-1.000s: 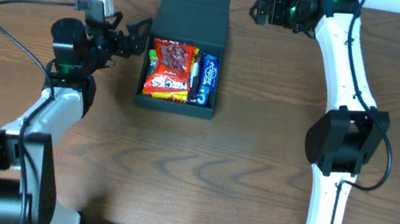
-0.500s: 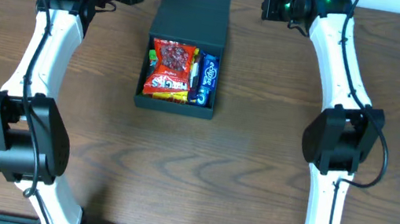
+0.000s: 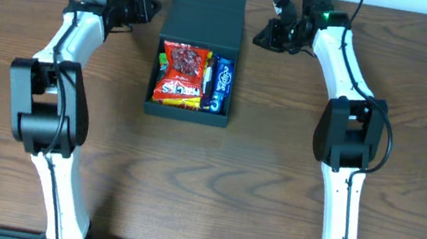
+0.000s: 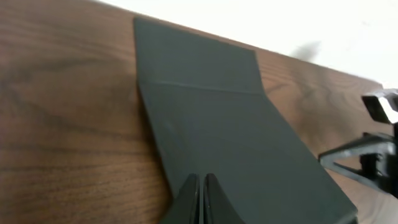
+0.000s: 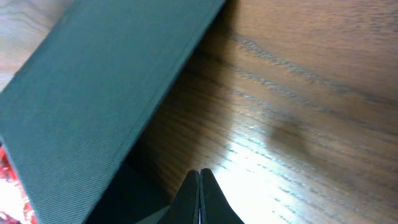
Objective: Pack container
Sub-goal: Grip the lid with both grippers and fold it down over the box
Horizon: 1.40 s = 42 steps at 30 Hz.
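Observation:
The dark green container (image 3: 187, 116) stands open at the table's far middle, its flap lid (image 3: 206, 12) folded back. Inside lie a red snack packet (image 3: 182, 72) and a blue packet (image 3: 221, 82), with yellow packets beneath. My left gripper (image 3: 152, 6) is shut and empty at the lid's left edge; in the left wrist view its tips (image 4: 202, 178) sit over the lid (image 4: 217, 124). My right gripper (image 3: 258, 37) is shut and empty just off the lid's right edge; in the right wrist view its tips (image 5: 200, 174) are over bare wood beside the lid (image 5: 93, 87).
The brown wooden table (image 3: 271, 187) stretches in front of the box. Its back edge runs right behind the lid and both grippers. The right gripper (image 4: 367, 155) shows across the lid in the left wrist view.
Both grippers have gone from open to shut. The left arm swung from the box's left side up to the lid's left edge. The right gripper came down and left toward the lid's right edge.

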{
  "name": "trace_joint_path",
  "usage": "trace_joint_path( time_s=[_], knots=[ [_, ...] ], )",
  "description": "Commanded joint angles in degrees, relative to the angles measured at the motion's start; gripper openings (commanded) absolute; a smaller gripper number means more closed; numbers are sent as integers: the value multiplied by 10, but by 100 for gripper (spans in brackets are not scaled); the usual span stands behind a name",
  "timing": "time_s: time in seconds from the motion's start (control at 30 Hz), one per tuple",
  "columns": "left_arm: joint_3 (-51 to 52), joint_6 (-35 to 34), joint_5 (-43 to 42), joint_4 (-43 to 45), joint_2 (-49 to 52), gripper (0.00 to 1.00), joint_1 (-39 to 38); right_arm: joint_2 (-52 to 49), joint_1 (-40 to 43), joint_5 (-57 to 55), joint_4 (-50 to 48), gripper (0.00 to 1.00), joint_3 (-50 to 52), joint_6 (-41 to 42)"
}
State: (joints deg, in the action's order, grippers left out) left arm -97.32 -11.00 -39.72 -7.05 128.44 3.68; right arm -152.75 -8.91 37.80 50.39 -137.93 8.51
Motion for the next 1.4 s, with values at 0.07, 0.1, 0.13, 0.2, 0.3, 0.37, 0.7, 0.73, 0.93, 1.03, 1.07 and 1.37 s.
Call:
trace_joint_path(
  time_s=[0.07, 0.1, 0.13, 0.2, 0.3, 0.37, 0.7, 0.73, 0.93, 1.03, 1.07, 1.37],
  knots=[
    [-29, -49, -3, -7, 37, 6, 15, 7, 2, 19, 6, 1, -1, 5],
    [-29, -50, -4, -7, 41, 5, 16, 7, 2, 19, 6, 1, -1, 5],
    [-29, -53, -3, -9, 44, 6, 16, 7, 1, 18, 5, 1, 0, 5],
    [-29, -54, -2, -16, 52, 6, 16, 7, 2, 15, 1, 1, 4, 9],
    [-29, -54, -1, -19, 57, 6, 16, 7, 2, 16, -10, 1, 13, 22],
    [-29, -54, -1, -18, 62, 6, 15, 7, 0, 21, -15, 1, 17, 22],
    [-59, -75, -34, -21, 99, 6, 9, -4, -9, 23, -50, 1, 19, 66],
    [-65, -75, -36, -23, 103, 6, 7, -9, -8, 30, -50, 1, 19, 69],
    [-90, -79, -50, -39, 121, 6, -4, -30, -10, 78, -73, 1, 19, 89],
    [-94, -83, -58, -38, 125, 6, -11, -32, -10, 96, -89, 2, 19, 88],
    [-95, -83, -63, -38, 125, 6, -14, -32, -10, 111, -99, 1, 19, 89],
    [-118, -76, -117, -33, 125, 6, -22, -32, -9, 243, -171, 1, 19, 75]
  ],
)
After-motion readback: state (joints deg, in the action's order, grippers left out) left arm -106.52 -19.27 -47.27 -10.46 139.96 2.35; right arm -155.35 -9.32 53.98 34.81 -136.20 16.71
